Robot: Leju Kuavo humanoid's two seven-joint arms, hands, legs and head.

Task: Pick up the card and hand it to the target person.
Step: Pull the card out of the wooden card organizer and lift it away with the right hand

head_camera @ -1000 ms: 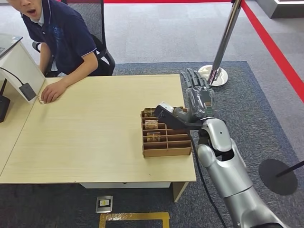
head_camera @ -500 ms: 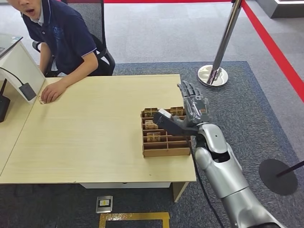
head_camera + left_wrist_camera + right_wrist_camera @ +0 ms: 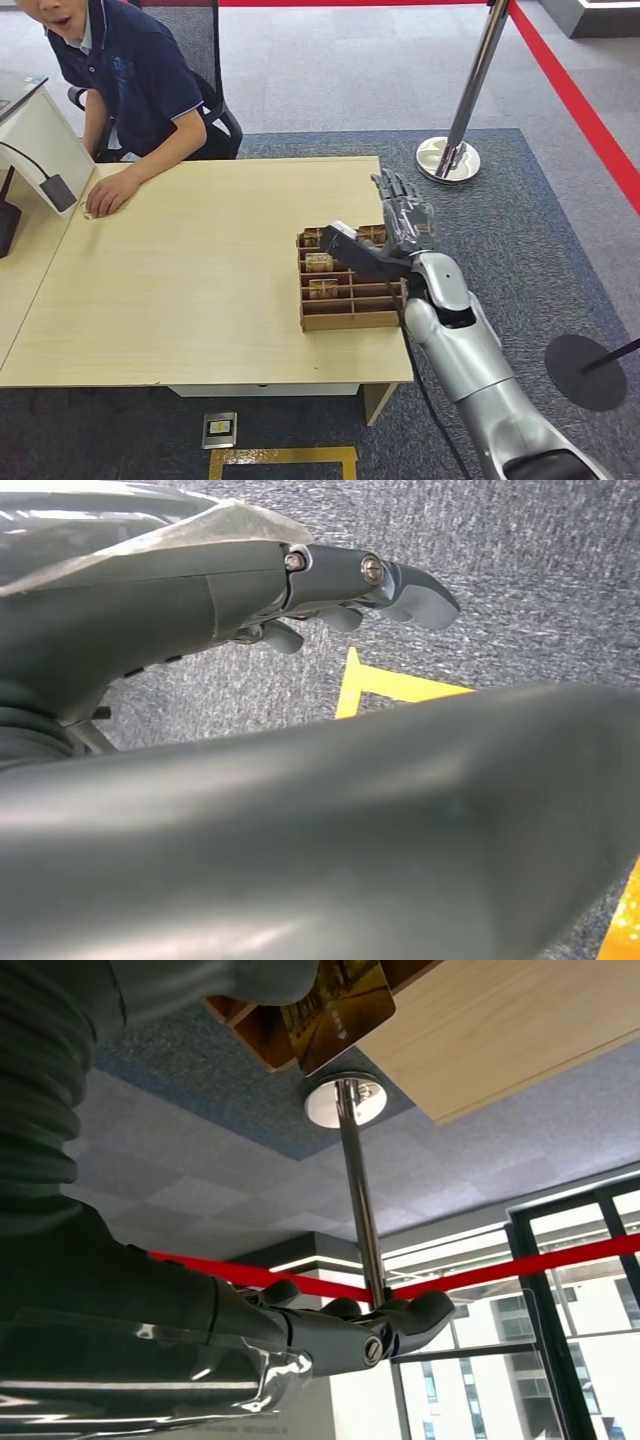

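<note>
Lower and nearer the tray [image 3: 351, 322] than a second ago, right robot hand [image 3: 400, 222] now just over its back right corner, dark wrist-camera bracket reaching across the rear compartments. Fingers spread and slightly curled, nothing gripped between them; glossy grey plastic shells with small screws, seen close in the right wrist view [image 3: 355, 1335]. Silver, smooth, rounded arm [image 3: 468, 370] behind it.

Shallow brown cardboard tray with thin slat dividers forming narrow rows, near the right end of the bench [image 3: 189, 290], a pale wood-grain top with straight edges. Cards [image 3: 321, 262] standing in the left compartments, small, flat, brown-gold printed; one card [image 3: 349, 1008] in the right wrist view rectangular with rounded corners and a glossy photo print, poking over the tray's edge.

Left robot hand [image 3: 355, 585] hanging over speckled grey carpet beside a yellow floor marking [image 3: 392, 688], dark fingers loosely bent, holding nothing.

Person [image 3: 128, 80] in a dark polo seated at the far left corner, one hand flat on the bench. Polished steel post [image 3: 472, 85] on a round base, red belt [image 3: 573, 100] running from it.
</note>
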